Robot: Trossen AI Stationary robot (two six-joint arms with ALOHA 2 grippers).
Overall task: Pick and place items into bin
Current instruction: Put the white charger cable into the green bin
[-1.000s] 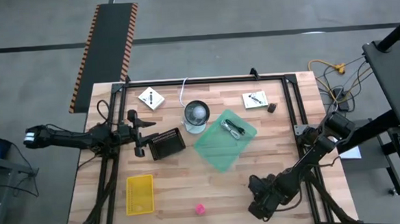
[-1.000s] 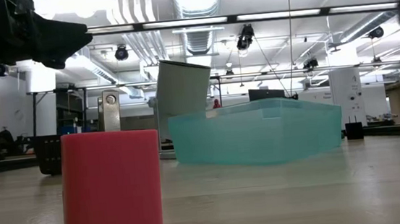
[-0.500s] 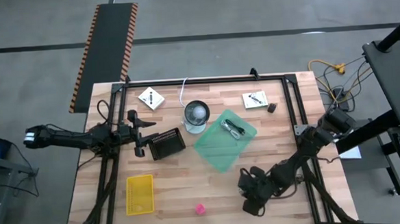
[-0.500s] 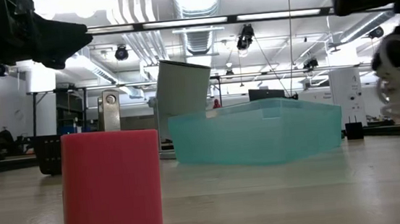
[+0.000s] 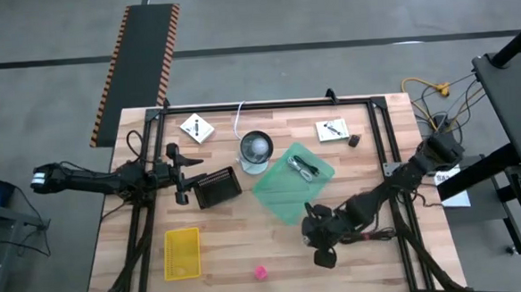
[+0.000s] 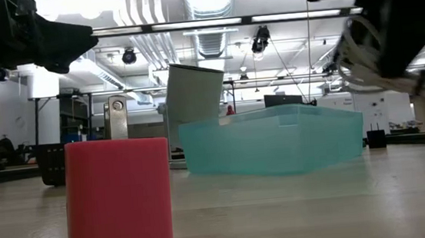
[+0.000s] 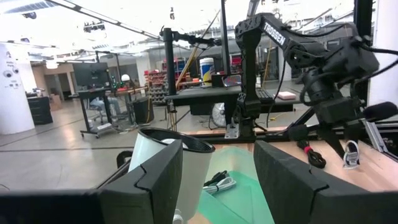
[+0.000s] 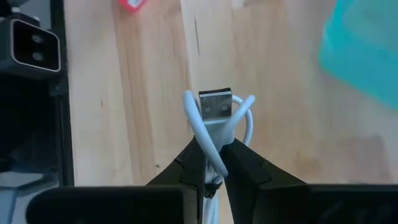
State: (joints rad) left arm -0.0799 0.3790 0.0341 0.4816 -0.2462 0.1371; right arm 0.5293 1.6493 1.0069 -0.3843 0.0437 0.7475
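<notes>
My right gripper (image 5: 322, 241) is above the table, just near of the teal bin (image 5: 291, 187), and is shut on a white coiled cable (image 8: 217, 121) whose metal USB plug (image 8: 216, 106) sticks out past the fingertips. The low view shows the cable's loops (image 6: 365, 59) hanging under the gripper. A dark thin cable (image 5: 304, 168) lies in the bin. My left gripper (image 5: 180, 173) waits open at the left, beside a black basket (image 5: 216, 188). Two white packets (image 5: 196, 127) (image 5: 332, 130) lie at the far edge, and a pink object (image 5: 261, 272) sits near the front. My right gripper pinches several strands of the white cable's coil (image 8: 210, 142) between its two fingers, just behind the USB plug. The fingers slant down from above. The cable is lifted clear of the table, with its loops hanging loose around the fingers.
A round cup (image 5: 255, 149) stands just left of the bin's far end. A yellow basket (image 5: 182, 253) lies at the near left, and a small dark object (image 5: 354, 141) beside the right packet. A black frame (image 5: 267, 105) runs around the table's far edge and sides.
My right gripper has carried the white cable from the table's near right corner toward the left and the far edge, closer to the bin. It has risen and rolled its wrist on the way. It stays shut on the cable.
</notes>
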